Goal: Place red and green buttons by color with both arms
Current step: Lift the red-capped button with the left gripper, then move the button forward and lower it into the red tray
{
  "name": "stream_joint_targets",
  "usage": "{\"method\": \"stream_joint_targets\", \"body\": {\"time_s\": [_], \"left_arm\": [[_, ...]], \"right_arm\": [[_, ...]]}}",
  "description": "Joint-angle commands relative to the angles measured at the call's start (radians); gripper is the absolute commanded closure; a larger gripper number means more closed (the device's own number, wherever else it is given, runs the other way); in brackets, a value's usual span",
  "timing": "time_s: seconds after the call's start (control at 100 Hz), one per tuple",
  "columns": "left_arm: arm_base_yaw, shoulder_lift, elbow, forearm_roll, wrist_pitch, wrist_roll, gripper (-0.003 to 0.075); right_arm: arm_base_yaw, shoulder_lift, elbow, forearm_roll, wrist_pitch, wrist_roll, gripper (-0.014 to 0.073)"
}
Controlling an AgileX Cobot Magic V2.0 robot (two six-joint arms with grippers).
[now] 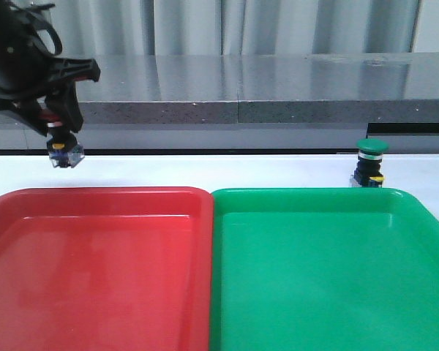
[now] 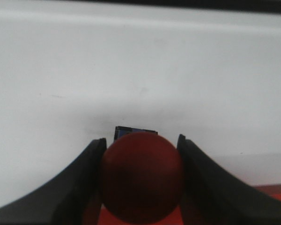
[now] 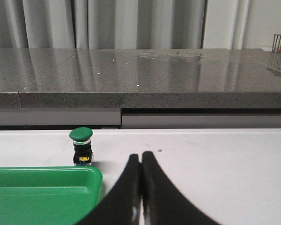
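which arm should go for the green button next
Right. The green button stands upright on the table by the green tray, near the right gripper, which is shut and empty. The left gripper holds the red button.

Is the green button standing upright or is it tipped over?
Upright: the green button stands on the white table, cap on top, base down.

green button (image 3: 81,145) upright, jaws closed, empty
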Motion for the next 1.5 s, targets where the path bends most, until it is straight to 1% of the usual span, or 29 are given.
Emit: {"method": "stream_joint_targets", "body": {"time_s": [0.0, 0.06, 0.19, 0.31, 0.41, 0.64, 0.77, 0.9, 1.229, 1.329, 1.489], "left_arm": [[-0.025, -0.102, -0.024, 0.01, -0.021, -0.041, 0.0576], [-0.042, -0.123, -0.011, 0.035, -0.008, -0.059, 0.0576], [-0.086, -0.176, 0.032, 0.137, 0.019, -0.167, 0.0576], [-0.13, -0.234, 0.093, 0.267, 0.038, -0.29, 0.0576], [-0.161, -0.282, 0.15, 0.315, 0.045, -0.354, 0.0576], [-0.21, -0.352, 0.3, 0.315, 0.033, -0.438, 0.0576], [-0.24, -0.371, 0.387, 0.315, -0.015, -0.487, 0.0576], [-0.264, -0.377, 0.443, 0.315, -0.053, -0.509, 0.0576], [-0.264, -0.377, 0.54, 0.29, -0.137, -0.513, 0.0575], [-0.264, -0.377, 0.567, 0.285, -0.167, -0.513, 0.0542], [-0.264, -0.377, 0.579, 0.285, -0.173, -0.513, 0.0425]], "right_arm": [[-0.003, -0.022, -0.019, -0.007, -0.089, 0.0, 0.0658], [-0.003, -0.022, -0.019, -0.007, -0.089, 0.0, 0.0658], [-0.003, -0.022, -0.019, -0.007, -0.089, 0.0, 0.0658], [-0.003, -0.022, -0.019, -0.007, -0.089, 0.0, 0.0658], [-0.003, -0.022, -0.019, -0.007, -0.089, 0.0, 0.0658], [-0.003, -0.022, -0.019, -0.007, -0.089, 0.0, 0.0658], [-0.003, -0.022, -0.019, -0.007, -0.089, 0.0, 0.0658], [-0.003, -0.022, -0.019, -0.007, -0.089, 0.0, 0.0658], [-0.003, -0.022, -0.019, -0.007, -0.089, 0.0, 0.0658], [-0.003, -0.022, -0.019, -0.007, -0.089, 0.0, 0.0658], [-0.003, -0.022, -0.019, -0.007, -0.089, 0.0, 0.0658]]}}
